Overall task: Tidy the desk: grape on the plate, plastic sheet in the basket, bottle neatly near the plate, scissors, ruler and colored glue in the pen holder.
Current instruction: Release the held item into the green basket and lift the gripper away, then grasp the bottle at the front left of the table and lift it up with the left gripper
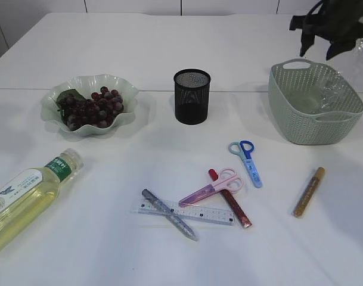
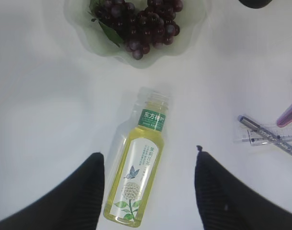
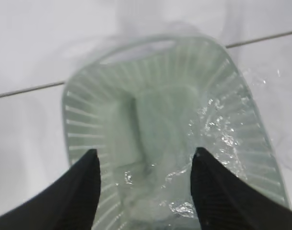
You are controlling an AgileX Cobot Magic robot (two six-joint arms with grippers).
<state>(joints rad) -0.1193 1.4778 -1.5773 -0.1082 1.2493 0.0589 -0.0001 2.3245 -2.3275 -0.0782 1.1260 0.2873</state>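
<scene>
Dark grapes [image 1: 92,108] lie on the pale green wavy plate [image 1: 124,89] at the left. A bottle of yellow-green liquid [image 1: 29,193] lies on its side at the front left. My left gripper [image 2: 148,155] is open above the bottle [image 2: 138,179]; it does not show in the exterior view. My right gripper [image 1: 324,36] is open over the green basket [image 1: 288,113], where the clear plastic sheet [image 3: 217,139] lies. The black mesh pen holder [image 1: 192,95] stands mid-table. Blue scissors [image 1: 248,159], pink scissors [image 1: 212,186], a clear ruler [image 1: 202,213] and red [image 1: 235,205], silver [image 1: 169,213] and gold [image 1: 308,192] glue pens lie in front.
The table is white, with a seam line running across behind the plate and pen holder. In the left wrist view the plate of grapes [image 2: 136,26] is just beyond the bottle's cap, and the ruler and silver glue pen [image 2: 270,136] lie to the right.
</scene>
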